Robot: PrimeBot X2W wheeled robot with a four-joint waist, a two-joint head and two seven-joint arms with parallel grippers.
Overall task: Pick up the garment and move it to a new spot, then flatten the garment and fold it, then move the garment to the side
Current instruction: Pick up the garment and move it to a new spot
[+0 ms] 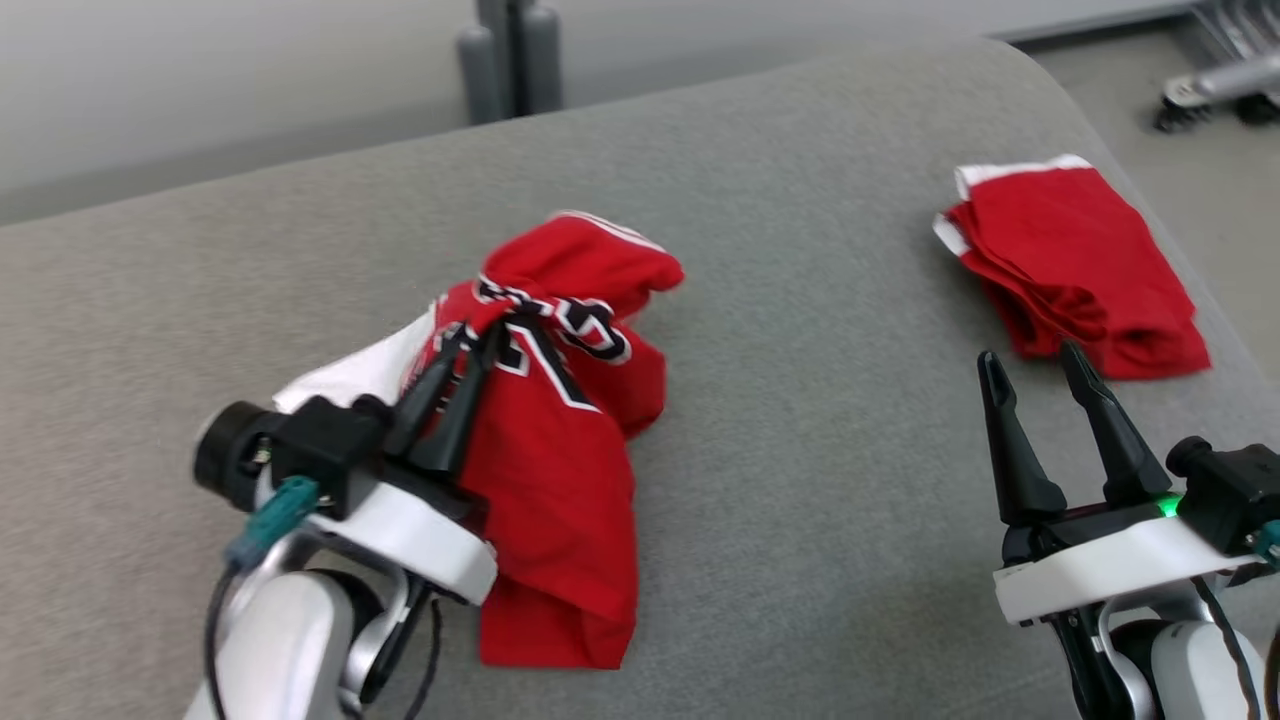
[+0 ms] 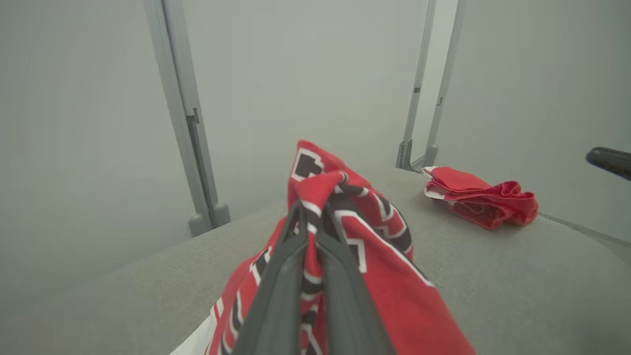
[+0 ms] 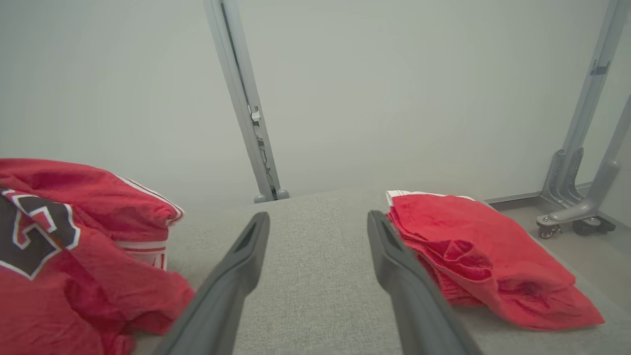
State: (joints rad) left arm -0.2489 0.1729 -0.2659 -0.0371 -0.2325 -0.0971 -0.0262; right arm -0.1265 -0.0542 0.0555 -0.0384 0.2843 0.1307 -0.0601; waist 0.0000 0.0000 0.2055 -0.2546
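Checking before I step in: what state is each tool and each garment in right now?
left tool: shut, pinching the lettered jersey.
right tool: open, nothing between its fingers.
lettered jersey: crumpled, not folded, bunched up where the left tool grips it.
plain red garment: folded, lying on the grey surface near its right end.
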